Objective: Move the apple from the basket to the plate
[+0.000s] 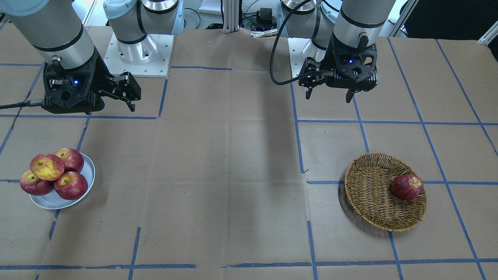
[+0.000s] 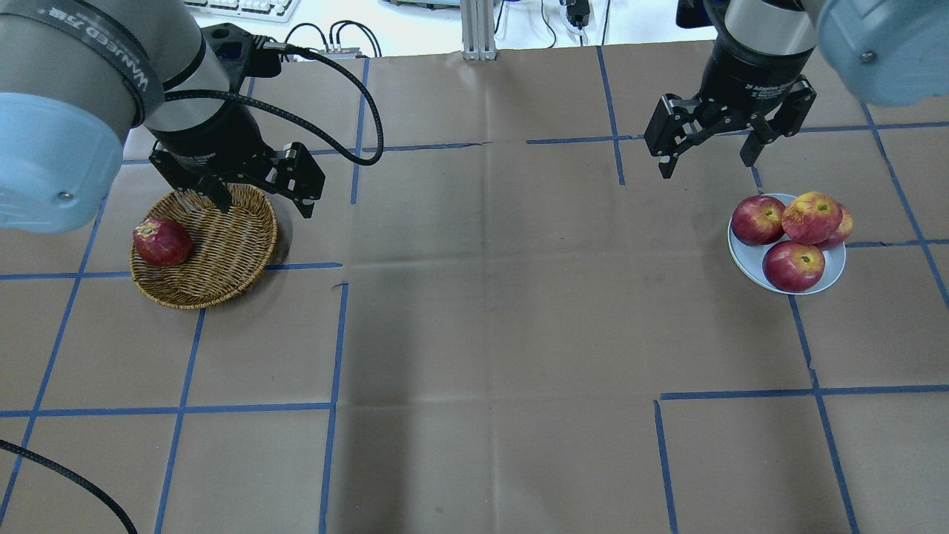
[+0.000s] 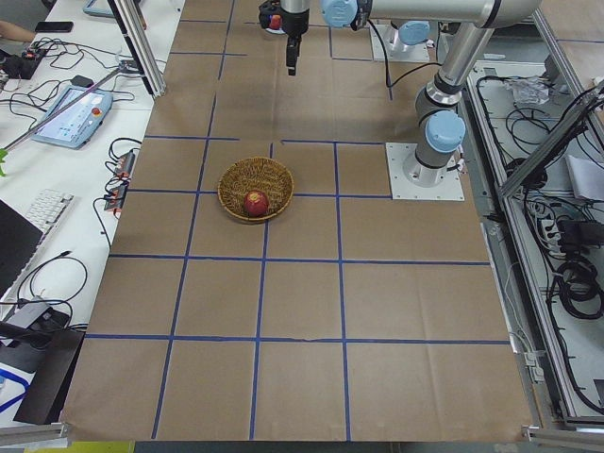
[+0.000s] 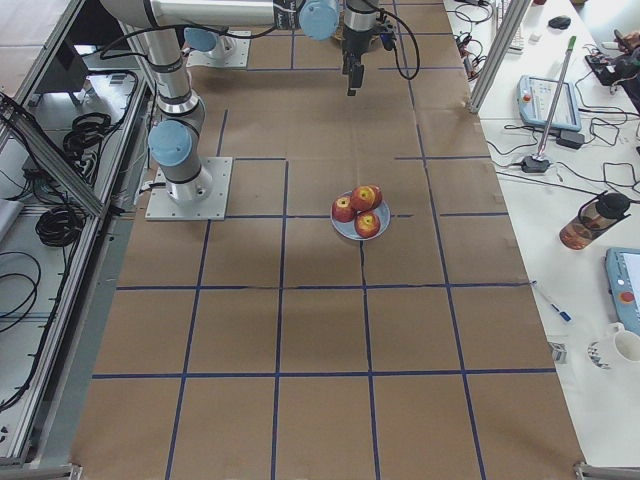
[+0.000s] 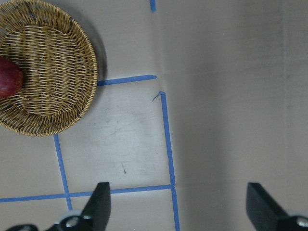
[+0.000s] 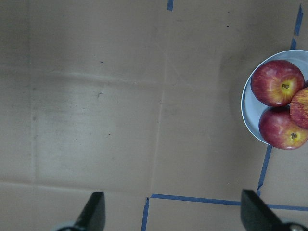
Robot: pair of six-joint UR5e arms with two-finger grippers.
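The yellow-streaked apple (image 1: 47, 166) lies on top of three dark red apples on the pale plate (image 1: 54, 200). It also shows in the overhead view (image 2: 812, 216) and at the edge of the right wrist view (image 6: 301, 108). The wicker basket (image 2: 222, 245) holds one dark red apple (image 2: 162, 242) at its side. My left gripper (image 2: 263, 208) hangs open and empty above the table, to the right of the basket. My right gripper (image 2: 704, 165) hangs open and empty above the table, to the left of the plate (image 2: 745, 259).
Brown paper with blue tape lines covers the table (image 2: 489, 334). The two arm bases (image 1: 136, 50) stand at the robot's edge. Cables, a keyboard and control pendants lie on side benches (image 3: 66, 113) off the table ends.
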